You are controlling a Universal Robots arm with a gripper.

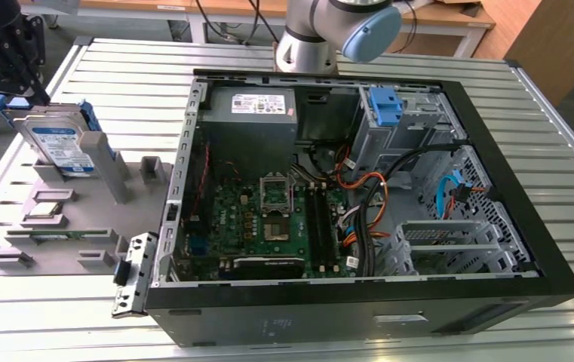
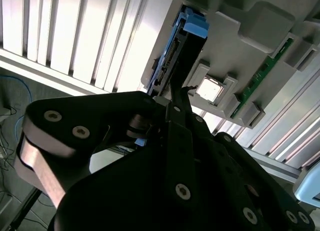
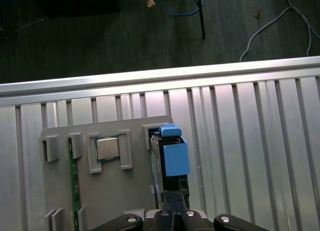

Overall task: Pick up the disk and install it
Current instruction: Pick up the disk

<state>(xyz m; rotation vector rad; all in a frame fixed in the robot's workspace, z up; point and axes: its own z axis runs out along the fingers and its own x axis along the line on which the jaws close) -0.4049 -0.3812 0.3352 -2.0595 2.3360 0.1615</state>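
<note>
Disk (image 3: 175, 158) standing on edge in a slot of the grey holder (image 3: 127, 188), just below the pincer (image 3: 174, 205); the pincer is clenched on nothing. The holder lies on the slatted desk (image 3: 240, 141), with the open computer case (image 1: 367, 188) well apart from the pincer
</note>
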